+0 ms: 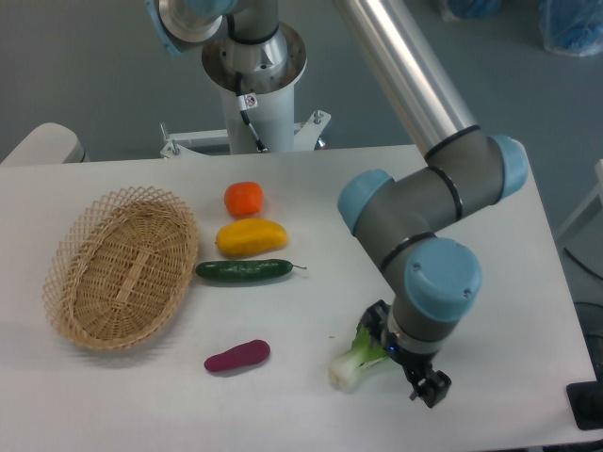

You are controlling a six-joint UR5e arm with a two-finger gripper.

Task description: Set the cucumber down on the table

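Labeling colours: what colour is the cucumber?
Dark glossy green cucumber, clearest in the fixed camera view, lying on the table.

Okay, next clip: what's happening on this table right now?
A single robot arm is bent low over the right front part of the white table, its gripper held well above a bok choy. Whether the fingers are open or shut is hard to tell from here. The cucumber already lies flat on the table, just right of the empty wicker basket, with a yellow fruit and an orange one behind it and a purple sweet potato in front.

A robotics lab — UR5e arm point(415, 104) bolted beside white table point(311, 395).
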